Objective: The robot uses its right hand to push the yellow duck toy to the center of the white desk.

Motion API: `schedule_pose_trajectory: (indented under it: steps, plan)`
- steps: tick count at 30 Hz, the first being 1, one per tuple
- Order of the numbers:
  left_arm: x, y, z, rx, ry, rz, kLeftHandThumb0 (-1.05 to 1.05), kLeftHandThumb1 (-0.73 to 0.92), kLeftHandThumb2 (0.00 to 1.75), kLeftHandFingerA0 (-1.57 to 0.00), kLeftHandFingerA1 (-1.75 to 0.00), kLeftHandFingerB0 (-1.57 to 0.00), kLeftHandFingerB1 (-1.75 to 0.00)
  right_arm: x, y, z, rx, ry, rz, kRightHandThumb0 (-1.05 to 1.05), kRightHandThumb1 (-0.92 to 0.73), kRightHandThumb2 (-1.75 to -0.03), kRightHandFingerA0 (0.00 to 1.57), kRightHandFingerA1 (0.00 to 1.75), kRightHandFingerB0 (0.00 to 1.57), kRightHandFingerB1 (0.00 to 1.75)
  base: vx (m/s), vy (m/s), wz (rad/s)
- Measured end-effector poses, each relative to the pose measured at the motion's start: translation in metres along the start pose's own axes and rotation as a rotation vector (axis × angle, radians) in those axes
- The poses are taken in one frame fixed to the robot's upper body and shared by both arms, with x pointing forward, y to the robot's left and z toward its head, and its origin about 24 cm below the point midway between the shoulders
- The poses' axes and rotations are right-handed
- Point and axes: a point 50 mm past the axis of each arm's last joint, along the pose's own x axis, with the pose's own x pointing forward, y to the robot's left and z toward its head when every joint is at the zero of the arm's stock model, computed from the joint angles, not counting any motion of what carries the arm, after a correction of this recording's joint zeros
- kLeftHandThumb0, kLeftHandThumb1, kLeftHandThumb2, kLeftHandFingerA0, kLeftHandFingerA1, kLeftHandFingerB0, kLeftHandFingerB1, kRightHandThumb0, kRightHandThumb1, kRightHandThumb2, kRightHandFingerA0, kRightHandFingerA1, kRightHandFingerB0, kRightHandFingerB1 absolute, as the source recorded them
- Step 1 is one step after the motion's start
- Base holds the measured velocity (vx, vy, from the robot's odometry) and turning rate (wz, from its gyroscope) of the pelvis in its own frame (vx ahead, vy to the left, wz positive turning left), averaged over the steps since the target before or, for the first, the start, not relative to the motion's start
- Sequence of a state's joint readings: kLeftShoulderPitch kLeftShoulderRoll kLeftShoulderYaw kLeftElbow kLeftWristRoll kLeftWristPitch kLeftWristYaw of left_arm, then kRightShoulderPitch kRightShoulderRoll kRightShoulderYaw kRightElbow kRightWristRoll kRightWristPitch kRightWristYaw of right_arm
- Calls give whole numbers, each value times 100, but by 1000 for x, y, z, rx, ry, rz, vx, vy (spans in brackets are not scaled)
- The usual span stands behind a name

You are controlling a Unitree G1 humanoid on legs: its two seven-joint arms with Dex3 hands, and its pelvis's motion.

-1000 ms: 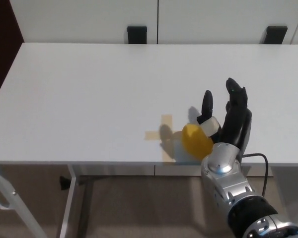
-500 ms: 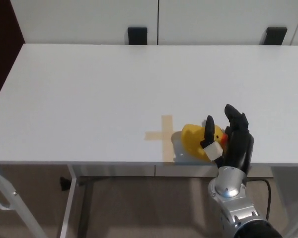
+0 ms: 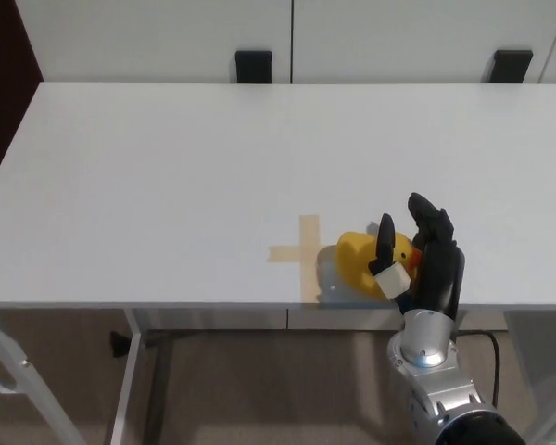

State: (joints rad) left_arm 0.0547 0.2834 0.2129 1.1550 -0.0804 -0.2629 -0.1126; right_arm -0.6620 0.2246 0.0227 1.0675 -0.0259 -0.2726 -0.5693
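Observation:
The yellow duck toy (image 3: pixel 360 262) sits near the front edge of the white desk (image 3: pixel 167 167), just right of a tan tape cross (image 3: pixel 303 252). My right hand (image 3: pixel 417 255) stands upright against the duck's right side, fingers apart and pointing away from me, thumb across the duck's neck. It holds nothing. The silver forearm (image 3: pixel 434 371) rises from below the desk edge. My left hand does not show.
Two black brackets (image 3: pixel 253 65) (image 3: pixel 511 65) sit behind the desk's far edge against white cabinet panels. Desk legs (image 3: pixel 134 389) and the floor show below the front edge. A black cable (image 3: pixel 489 343) loops by my forearm.
The hand has drawn back toward the front edge and come down beside the duck. In the last half second hand and duck shifted slightly left toward the cross.

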Motion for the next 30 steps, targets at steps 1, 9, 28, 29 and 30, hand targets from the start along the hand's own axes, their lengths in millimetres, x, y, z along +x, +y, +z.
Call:
schedule_pose_trajectory:
  steps: [1, 9, 28, 29, 30]
  plan:
    - [0, 0, 0, 1, -1, -1, 2, 34, 114, -143, -125, -137, -122, 0, 1, 0, 0, 1, 10, -80, -92, -71, 12, 39, 19, 31, 0, 0, 0]
    - [2, -2, 4, 11, -8, -8, 9, 26, 134, -148, -112, -145, -116, -1, 4, 1, 1, 5, 52, -80, -92, -72, 13, 44, 24, 35, 0, 0, 0]
    - [5, -9, 11, 54, -24, -35, 9, 32, 114, -142, -124, -137, -122, -4, 15, 2, -22, 2, 166, -88, -80, -118, 10, 50, 2, 34, 0, 0, 0]
    - [5, -10, 11, 56, -24, -35, 9, 32, 114, -142, -124, -137, -122, -4, 16, 2, -22, 2, 179, -88, -80, -118, 10, 50, 2, 34, 0, 0, 0]
    - [5, -10, 11, 57, -24, -36, 7, 39, 116, -141, -124, -139, -123, -5, 17, 2, -21, 2, 191, -84, -78, -117, 10, 51, 0, 40, 0, 0, 0]
